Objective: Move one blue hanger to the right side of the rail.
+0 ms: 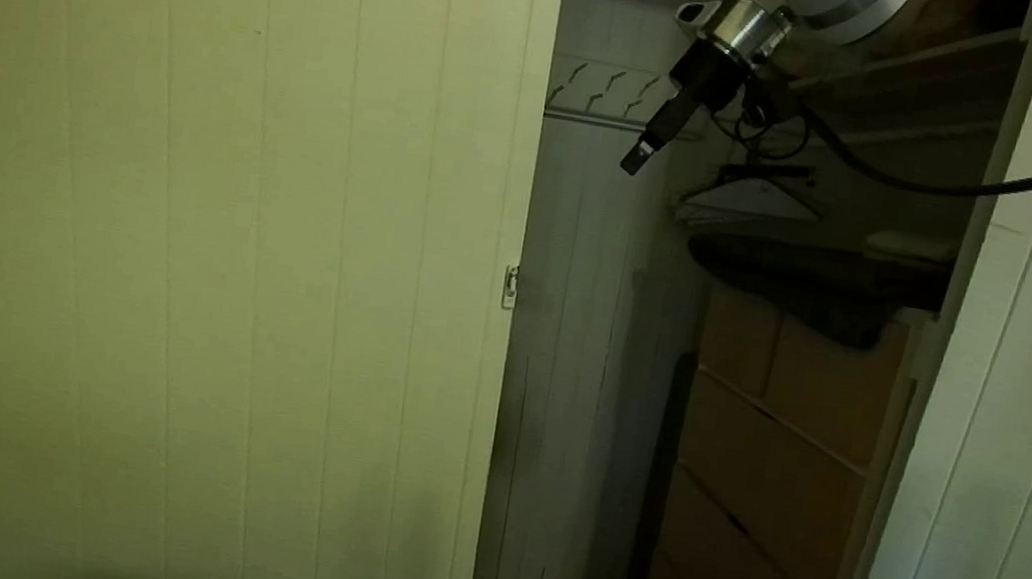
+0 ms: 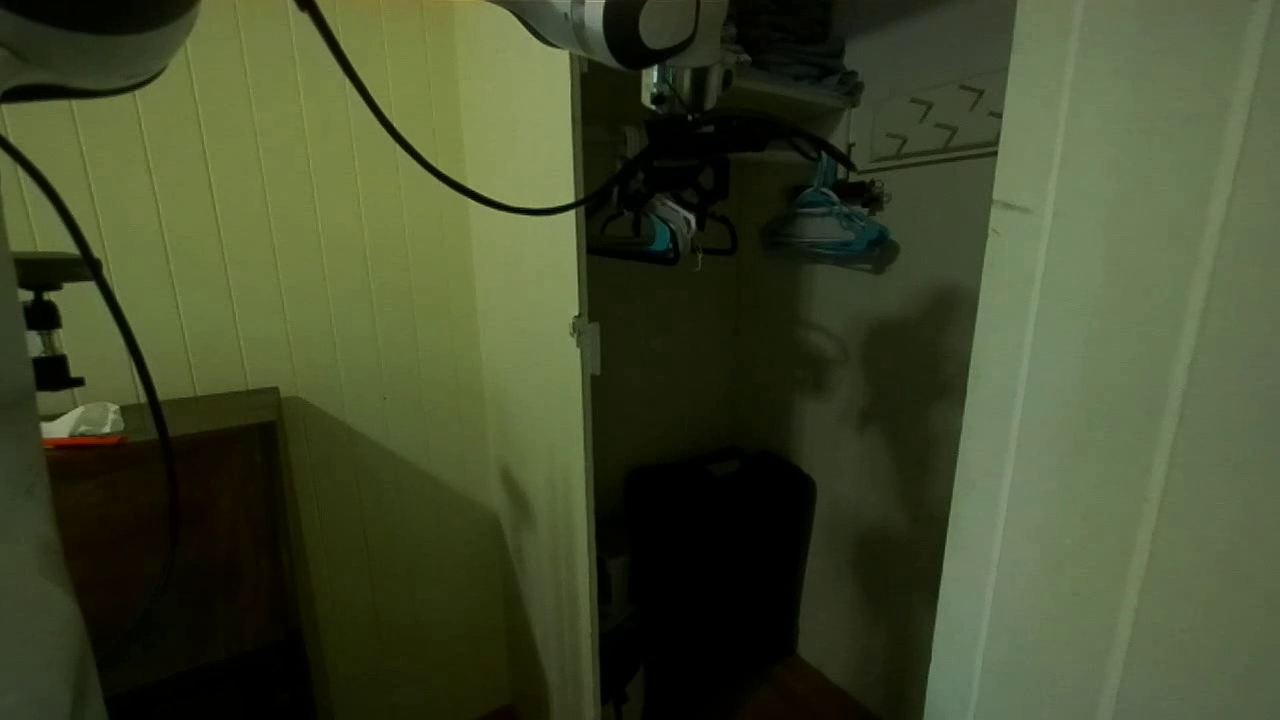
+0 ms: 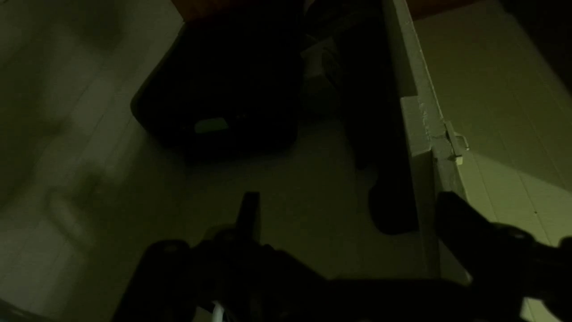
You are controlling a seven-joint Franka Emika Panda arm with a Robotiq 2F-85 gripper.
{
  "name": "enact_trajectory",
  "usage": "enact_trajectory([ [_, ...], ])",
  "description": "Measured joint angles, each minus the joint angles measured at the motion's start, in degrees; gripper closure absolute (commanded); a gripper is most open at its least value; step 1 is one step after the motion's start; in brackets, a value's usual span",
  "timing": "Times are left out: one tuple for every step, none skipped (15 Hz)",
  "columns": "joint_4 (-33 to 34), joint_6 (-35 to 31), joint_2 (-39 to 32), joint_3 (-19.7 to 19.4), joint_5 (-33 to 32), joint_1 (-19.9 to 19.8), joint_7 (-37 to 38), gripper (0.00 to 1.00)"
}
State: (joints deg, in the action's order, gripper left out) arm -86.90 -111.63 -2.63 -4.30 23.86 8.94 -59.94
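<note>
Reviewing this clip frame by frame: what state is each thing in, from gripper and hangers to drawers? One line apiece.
Gripper: open, holding nothing.
Blue hanger bunch: hanging, crowded together.
White hanger: hanging.
Drawers: shut, as far as the dim light shows.
Dark suitcase: standing upright; too dark to tell if fastened.
Closet: open.
Black cable: sagging in a loose curve.

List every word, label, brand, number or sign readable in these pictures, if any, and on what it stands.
None can be read in any view.
The blue hangers, black case and red item show no legible lettering.
The angled marks on the wall panel look like hooks, not letters.
</note>
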Motion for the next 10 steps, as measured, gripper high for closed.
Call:
enact_trajectory([
  [0.00,0.00,0.00,0.00,0.00,0.00,0.00,0.00],
  [0.00,0.00,0.00,0.42,-0.01,-0.38,0.00,0.00],
  [0.00,-0.09,-0.02,1.21,-0.01,-1.05,-0.16,0.00],
  [0.02,-0.37,-0.11,1.95,-0.01,-1.60,-0.86,0.00],
  [0.12,-0.86,-0.29,2.64,-0.01,-2.03,-1.80,0.00],
  [0.28,-1.56,-0.57,3.29,0.18,-2.31,-2.88,0.00],
  [0.61,-2.12,-0.96,3.88,0.42,-2.53,-4.00,0.00],
  [1.06,-2.59,-1.42,4.49,0.52,-2.72,-5.01,0.00],
  [1.66,-2.74,-1.95,5.03,0.56,-2.84,-5.98,0.00],
  [2.28,-2.81,-2.51,5.51,0.64,-2.94,-6.67,0.00],
])
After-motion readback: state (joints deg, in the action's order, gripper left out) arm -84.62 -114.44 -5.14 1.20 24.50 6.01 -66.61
